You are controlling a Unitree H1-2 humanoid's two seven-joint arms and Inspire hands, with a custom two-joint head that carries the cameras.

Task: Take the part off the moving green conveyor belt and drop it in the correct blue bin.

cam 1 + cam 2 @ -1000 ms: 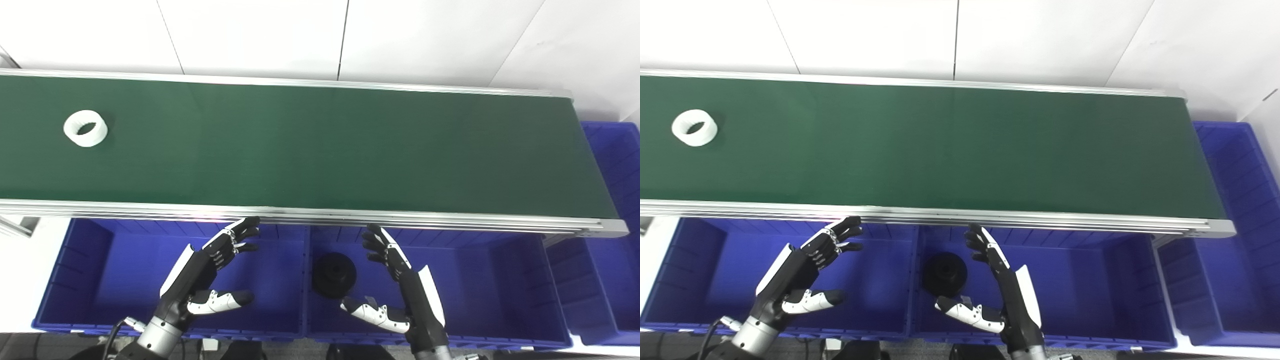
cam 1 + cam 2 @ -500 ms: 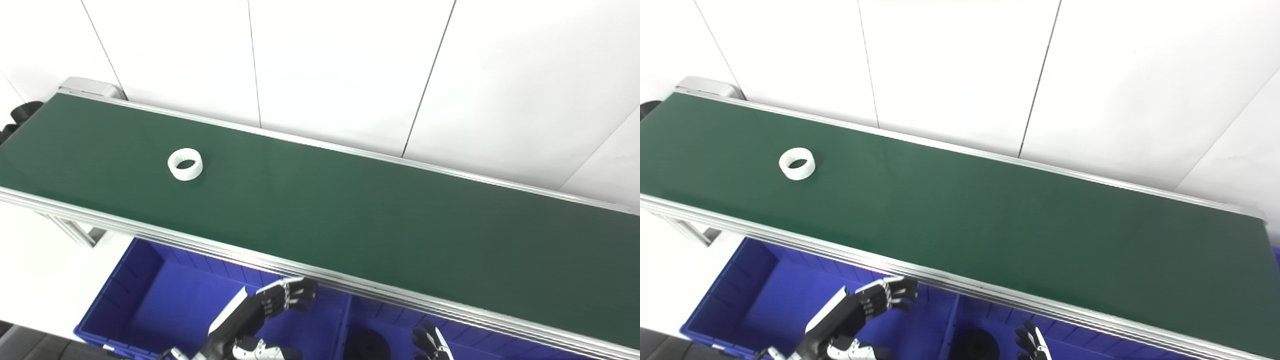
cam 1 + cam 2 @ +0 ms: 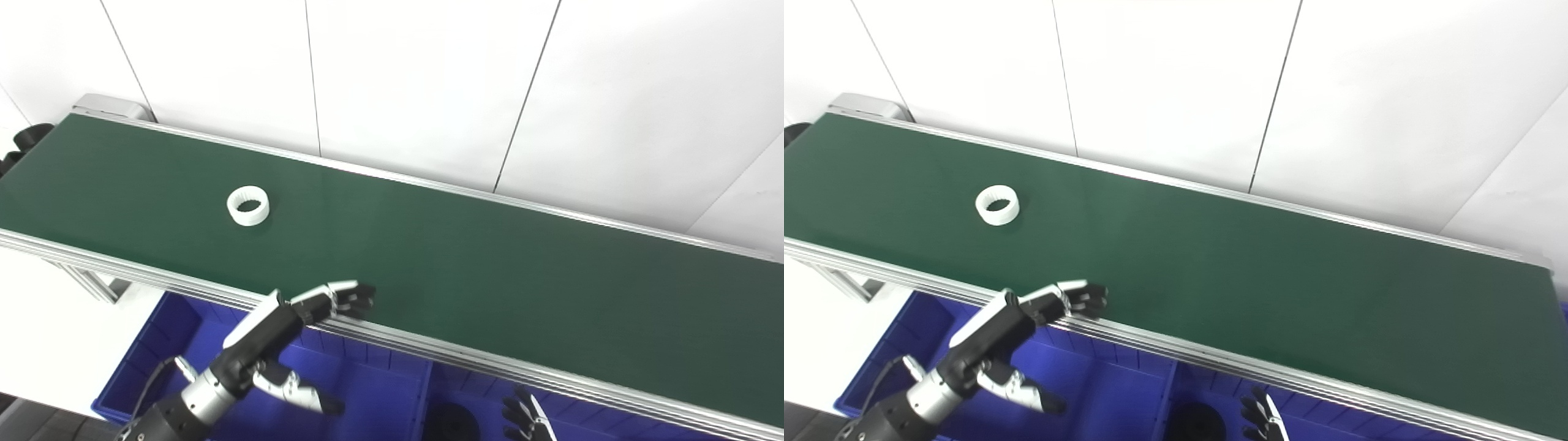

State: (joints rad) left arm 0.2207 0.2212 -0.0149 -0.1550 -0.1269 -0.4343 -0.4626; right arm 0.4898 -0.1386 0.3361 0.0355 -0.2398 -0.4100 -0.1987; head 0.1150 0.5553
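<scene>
We see the long green conveyor belt [image 3: 465, 269] running slantwise between its aluminium rails, broad and bare but for the small white plastic ring [image 3: 247, 206] lying flat toward its left end, well apart from either edge — so there is free room all around it. Below the near rail sit the blue plastic bins [image 3: 184, 343], one holding a black round part [image 3: 450, 422]. Our left hand [image 3: 288, 318] reaches over that rail, fingers spread and empty, we judge to meet the ring; of our right hand [image 3: 527, 419] only fingertips show — we cannot tell its state.
</scene>
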